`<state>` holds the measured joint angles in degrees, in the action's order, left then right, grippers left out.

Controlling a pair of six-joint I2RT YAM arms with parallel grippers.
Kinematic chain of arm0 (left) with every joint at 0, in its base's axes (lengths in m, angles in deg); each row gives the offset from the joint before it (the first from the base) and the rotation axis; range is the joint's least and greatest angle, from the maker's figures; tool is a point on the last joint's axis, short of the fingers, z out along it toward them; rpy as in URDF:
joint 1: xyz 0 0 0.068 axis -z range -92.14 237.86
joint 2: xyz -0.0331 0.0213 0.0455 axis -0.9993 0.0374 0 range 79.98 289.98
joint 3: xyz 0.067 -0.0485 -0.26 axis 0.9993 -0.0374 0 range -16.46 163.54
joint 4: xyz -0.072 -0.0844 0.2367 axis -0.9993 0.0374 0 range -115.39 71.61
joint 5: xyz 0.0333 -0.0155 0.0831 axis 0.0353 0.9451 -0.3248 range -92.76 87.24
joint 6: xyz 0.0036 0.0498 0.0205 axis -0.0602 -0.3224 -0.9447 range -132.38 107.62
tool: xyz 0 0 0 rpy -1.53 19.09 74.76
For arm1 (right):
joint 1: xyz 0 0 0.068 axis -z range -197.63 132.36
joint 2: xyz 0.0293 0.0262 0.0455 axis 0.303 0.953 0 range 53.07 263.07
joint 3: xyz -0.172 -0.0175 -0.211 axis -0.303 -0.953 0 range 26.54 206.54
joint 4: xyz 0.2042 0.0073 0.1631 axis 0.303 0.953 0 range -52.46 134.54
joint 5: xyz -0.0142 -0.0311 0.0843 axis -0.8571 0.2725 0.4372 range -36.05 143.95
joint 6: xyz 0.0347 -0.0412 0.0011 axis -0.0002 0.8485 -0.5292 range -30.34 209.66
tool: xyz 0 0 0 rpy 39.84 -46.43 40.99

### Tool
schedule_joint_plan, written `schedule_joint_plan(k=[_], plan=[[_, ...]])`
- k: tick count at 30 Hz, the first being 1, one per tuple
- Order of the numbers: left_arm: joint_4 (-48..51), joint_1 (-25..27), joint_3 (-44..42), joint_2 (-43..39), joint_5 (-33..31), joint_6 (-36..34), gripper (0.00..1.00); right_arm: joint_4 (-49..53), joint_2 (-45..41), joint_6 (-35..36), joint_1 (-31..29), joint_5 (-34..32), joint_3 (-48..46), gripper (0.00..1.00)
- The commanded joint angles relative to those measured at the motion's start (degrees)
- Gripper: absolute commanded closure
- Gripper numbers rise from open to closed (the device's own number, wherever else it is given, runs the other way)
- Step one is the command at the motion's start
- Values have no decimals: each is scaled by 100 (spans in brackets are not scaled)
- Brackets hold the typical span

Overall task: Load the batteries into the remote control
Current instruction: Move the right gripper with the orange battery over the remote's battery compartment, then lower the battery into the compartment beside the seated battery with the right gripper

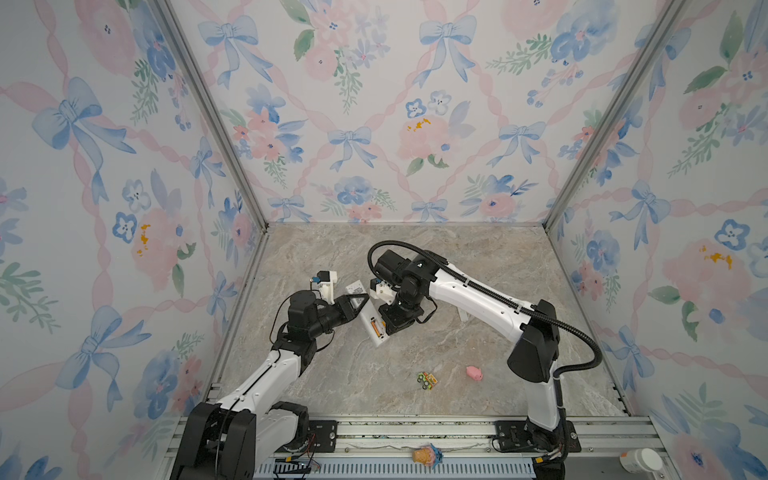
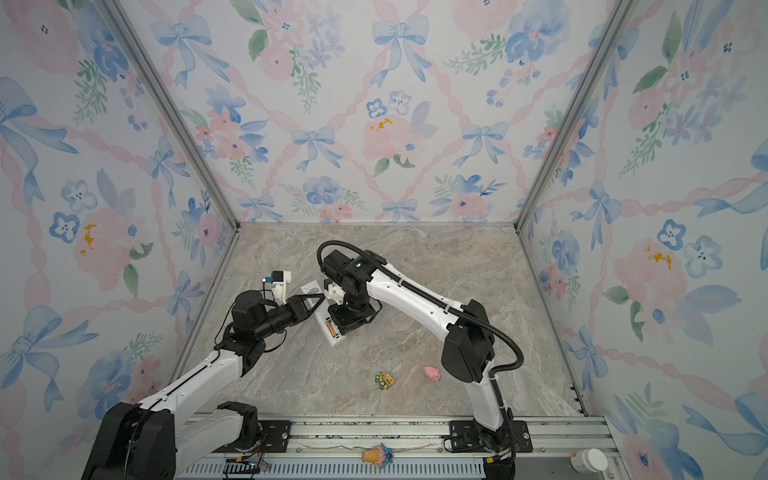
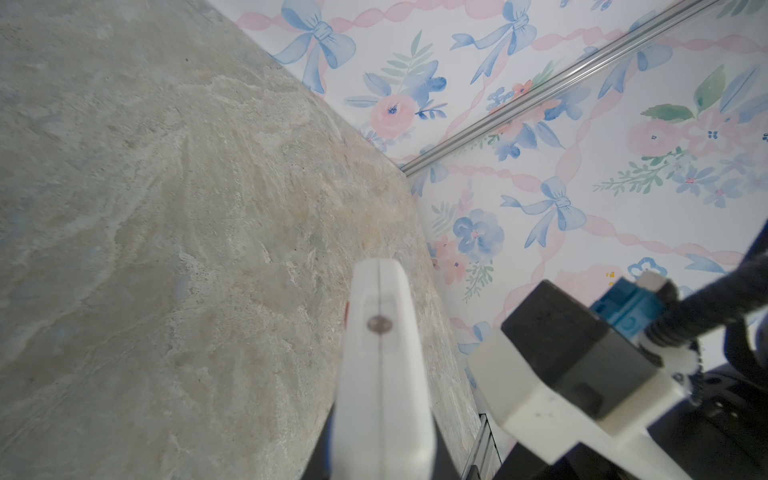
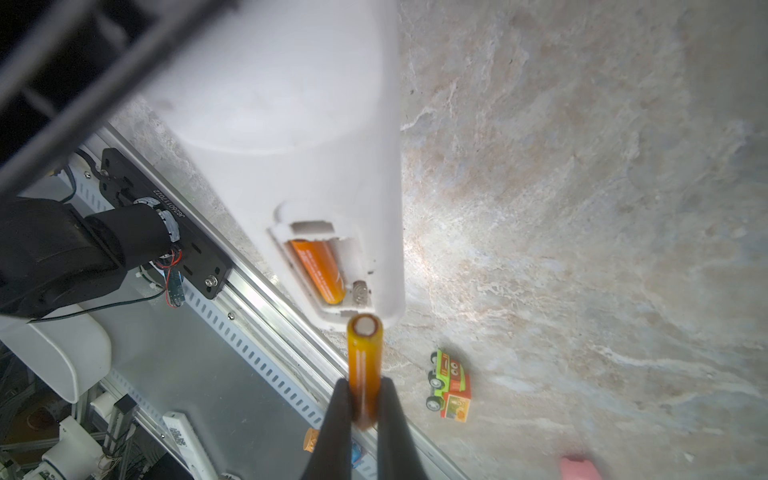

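My left gripper [image 1: 360, 301] is shut on the remote control [image 1: 369, 316] and holds it off the table, plain back up; in the left wrist view the remote control [image 3: 380, 353] shows edge-on between the jaws. The battery compartment [image 4: 328, 266] is uncovered. One orange battery [image 4: 319, 270] lies in it, beside a free slot with a spring [image 4: 360, 291]. My right gripper [image 4: 365, 384] is shut on a second orange battery [image 4: 363, 365], whose end sits just off the remote's end by the free slot. In both top views the right gripper [image 1: 389, 327] [image 2: 343, 326] hangs right beside the remote control [image 2: 322, 323].
A green and orange toy car [image 1: 428, 380] [image 4: 451, 386] and a pink pig toy [image 1: 473, 372] lie on the stone tabletop [image 1: 478, 270] nearer the front. A small toy [image 1: 428, 455] and a white jar [image 1: 640, 459] sit by the front rail. Patterned walls enclose three sides.
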<state>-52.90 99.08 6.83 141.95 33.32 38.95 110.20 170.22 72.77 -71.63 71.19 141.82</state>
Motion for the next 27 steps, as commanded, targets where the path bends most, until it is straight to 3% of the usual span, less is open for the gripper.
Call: schedule_joint_plan(k=[1,27], plan=[[-286,-28,-78,7,123,103,100,259,194,103,-93,-122,285,100],[-824,-24,-233,163,154,466,100,249,423,-25,-77,-218,521,100]])
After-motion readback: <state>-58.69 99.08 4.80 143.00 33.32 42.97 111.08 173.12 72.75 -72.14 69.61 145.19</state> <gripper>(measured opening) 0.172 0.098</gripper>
